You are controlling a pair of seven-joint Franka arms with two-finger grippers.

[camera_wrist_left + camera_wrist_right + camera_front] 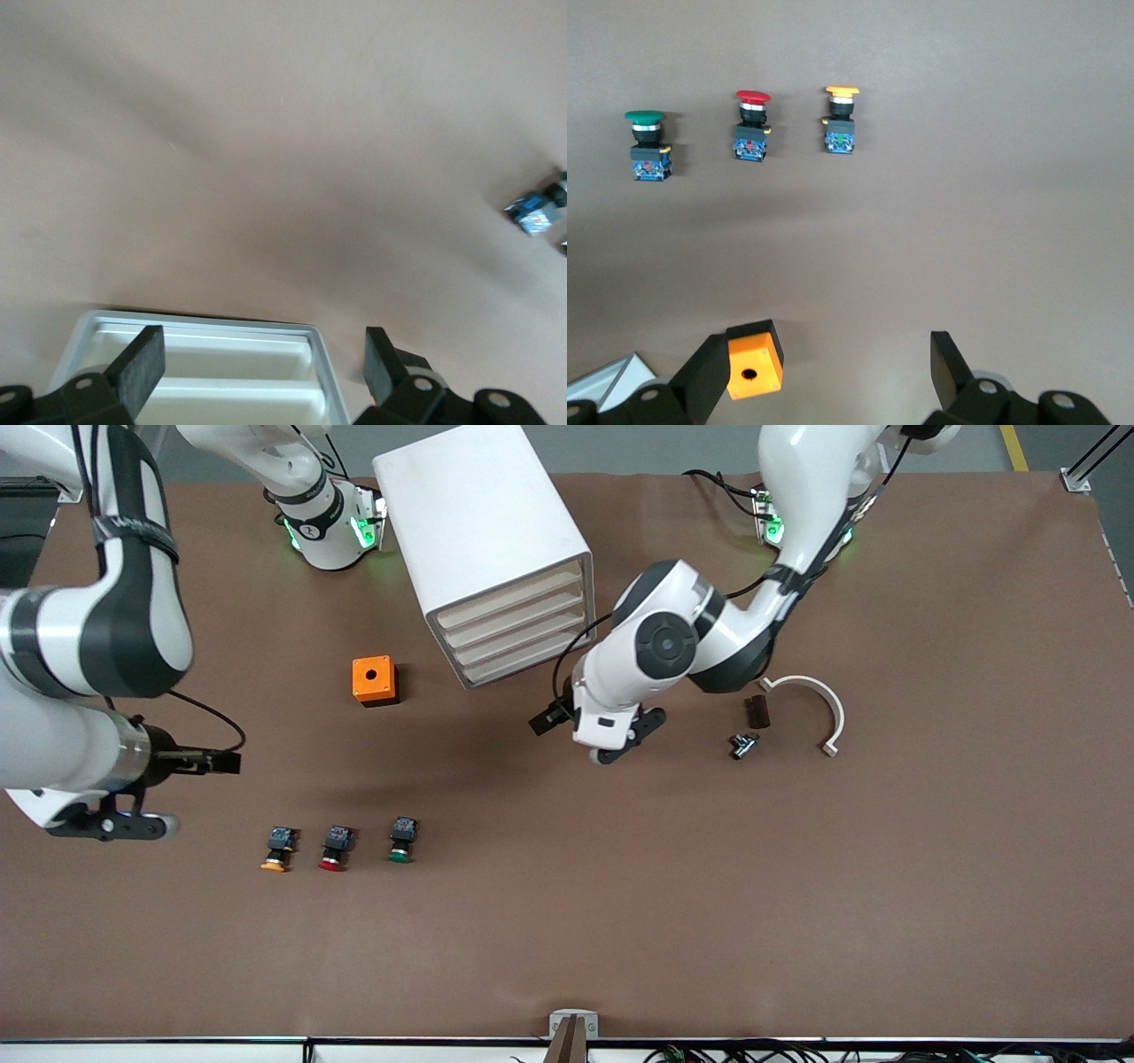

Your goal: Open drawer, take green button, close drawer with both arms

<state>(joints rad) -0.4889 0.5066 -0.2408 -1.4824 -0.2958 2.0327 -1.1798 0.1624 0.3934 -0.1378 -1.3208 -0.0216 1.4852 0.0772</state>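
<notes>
Both claws spread, left claw in front of cabinet, right claw facing button
</notes>
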